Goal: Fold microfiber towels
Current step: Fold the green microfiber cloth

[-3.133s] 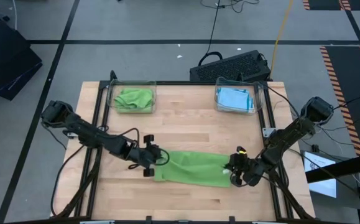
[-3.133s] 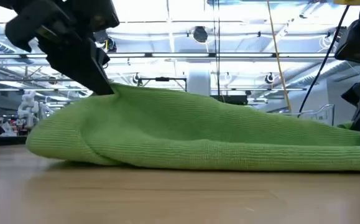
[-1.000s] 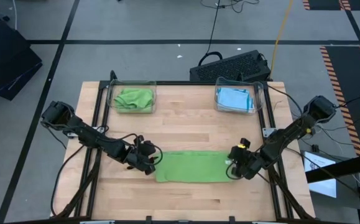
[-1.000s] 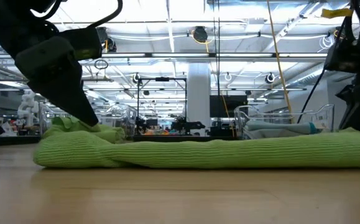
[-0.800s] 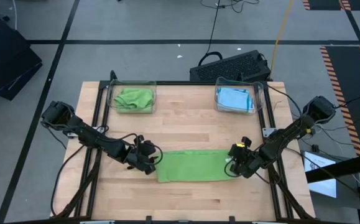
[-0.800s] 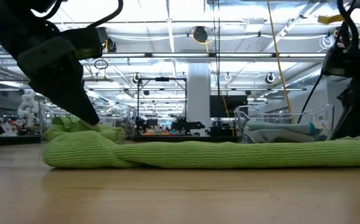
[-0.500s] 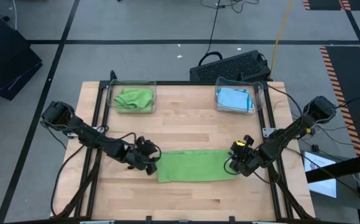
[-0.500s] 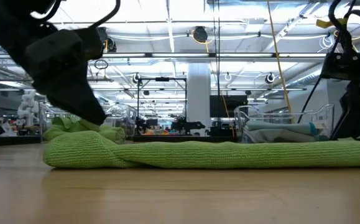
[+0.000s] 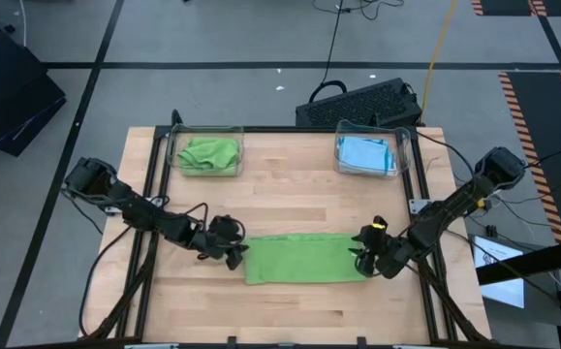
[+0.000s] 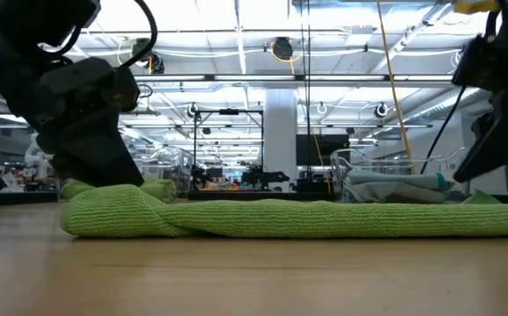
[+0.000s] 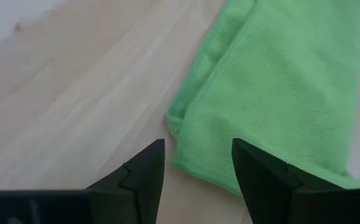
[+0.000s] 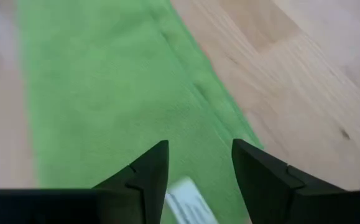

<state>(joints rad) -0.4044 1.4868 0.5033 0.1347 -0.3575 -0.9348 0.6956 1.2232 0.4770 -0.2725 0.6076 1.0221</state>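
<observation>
On the wooden table (image 9: 290, 199), in the lower middle of the high view, a lime green towel (image 9: 301, 258) lies folded flat into a long strip, with the left gripper (image 9: 233, 252) just off its left end, its fingers (image 11: 143, 177) spread and empty above the towel's corner. At the strip's right end the right gripper (image 9: 361, 257) hangs low over the cloth, its fingers (image 12: 147, 174) also parted and holding nothing, a small white tag (image 12: 189, 202) showing on the towel between them. Toward the top of the frame, a clear bin (image 9: 175, 155) at upper left holds another green towel (image 9: 207, 153), and a second bin (image 9: 399, 160) at upper right holds a light blue towel (image 9: 365, 153).
</observation>
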